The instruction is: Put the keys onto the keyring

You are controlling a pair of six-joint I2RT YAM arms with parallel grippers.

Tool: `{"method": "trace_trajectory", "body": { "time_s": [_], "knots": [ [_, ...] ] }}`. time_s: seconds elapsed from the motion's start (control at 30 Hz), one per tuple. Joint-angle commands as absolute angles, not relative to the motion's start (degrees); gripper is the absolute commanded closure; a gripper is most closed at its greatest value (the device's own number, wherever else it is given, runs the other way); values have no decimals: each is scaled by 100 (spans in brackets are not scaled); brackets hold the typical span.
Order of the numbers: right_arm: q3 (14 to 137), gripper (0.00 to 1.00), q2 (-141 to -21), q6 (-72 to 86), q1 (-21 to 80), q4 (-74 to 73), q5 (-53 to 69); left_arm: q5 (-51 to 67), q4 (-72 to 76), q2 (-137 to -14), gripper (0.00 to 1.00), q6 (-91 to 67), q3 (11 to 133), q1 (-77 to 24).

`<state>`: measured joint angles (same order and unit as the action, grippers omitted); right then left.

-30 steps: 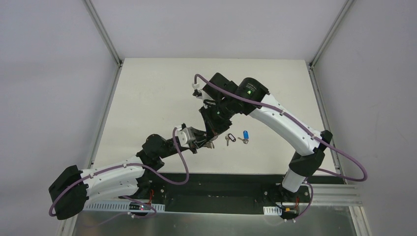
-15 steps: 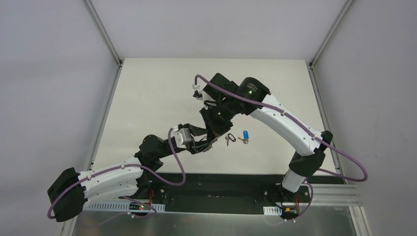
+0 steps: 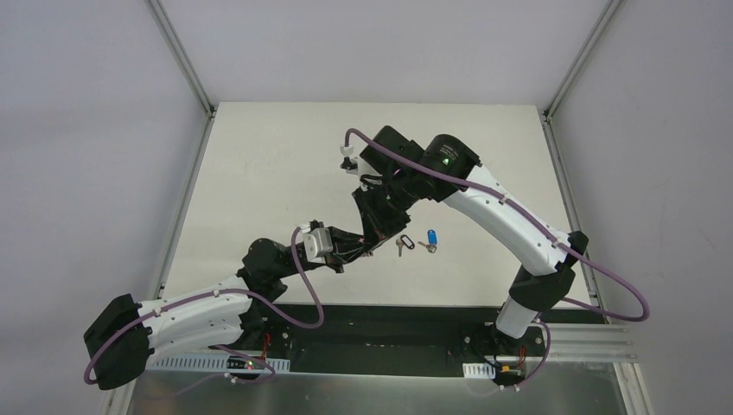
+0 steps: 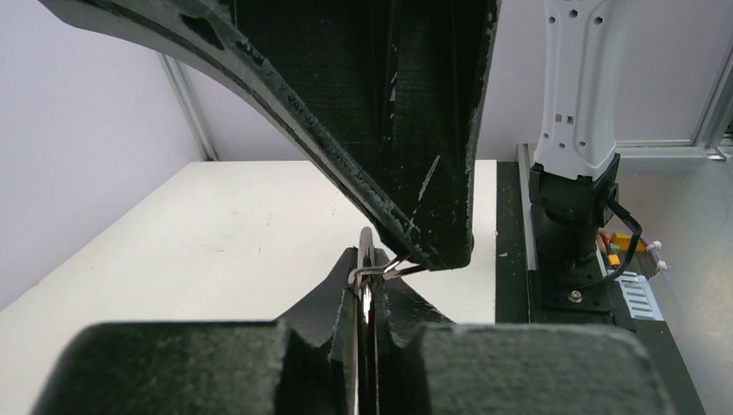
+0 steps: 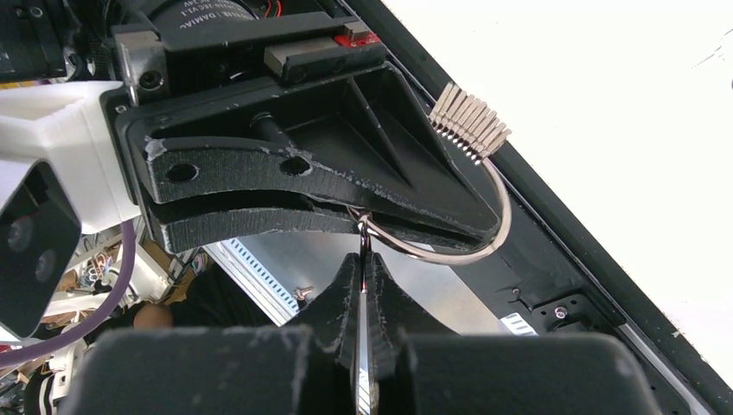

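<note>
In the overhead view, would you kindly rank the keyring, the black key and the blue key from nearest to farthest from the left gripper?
1. keyring: pinched in the fingers of the left gripper.
2. black key: lying just to its right.
3. blue key: farther right again.

1. The left gripper (image 4: 370, 285) and right gripper (image 5: 363, 259) meet tip to tip over the table (image 3: 259, 173), in its near half.
2. The keyring (image 5: 497, 226) sits between them.
3. At their three o'clock, on the table, lie the nearer key (image 3: 400, 247) and then the farther key (image 3: 430, 239).

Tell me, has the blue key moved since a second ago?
No. The blue key keeps its spot on the table, just right of the gripper tips.
</note>
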<state>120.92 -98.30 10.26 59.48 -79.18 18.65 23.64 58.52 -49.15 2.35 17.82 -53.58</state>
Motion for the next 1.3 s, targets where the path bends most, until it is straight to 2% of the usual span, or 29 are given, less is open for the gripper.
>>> {"method": "trace_trajectory", "body": {
  "time_s": [0.0, 0.37, 0.5, 0.6, 0.73, 0.83, 1.07, 1.27],
  "knots": [
    [12200, 100, -9836, 1190, 6037, -7944, 2091, 2474, 6654, -4798, 100, 131, 1816, -5353],
    [12038, 99, -9703, 1219, 6093, -7869, 1949, 2198, 6407, -4476, 100, 148, 1732, -5354],
    [11876, 87, -9560, 1255, 6107, -7723, 1867, 2114, 6352, -4474, 100, 149, 1731, -5357],
    [11832, 83, -9446, 1259, 6118, -7651, 1666, 2072, 6353, -4475, 100, 144, 1747, -5353],
    [11744, 70, -9134, 1224, 6156, -7450, 1267, 1977, 6246, -4441, 100, 145, 1778, -5353],
    [11551, 66, -8829, 1128, 6178, -7151, 1084, 1877, 6117, -4412, 100, 122, 1803, -5355],
    [10496, 59, -7963, 673, 6375, -6118, 89, 1448, 5914, -4312, 100, 24, 1828, -5353],
    [8860, 57, -6760, 303, 6533, -4183, -786, 1159, 5837, -4184, 100, -193, 1934, -5353]
  ]
}}
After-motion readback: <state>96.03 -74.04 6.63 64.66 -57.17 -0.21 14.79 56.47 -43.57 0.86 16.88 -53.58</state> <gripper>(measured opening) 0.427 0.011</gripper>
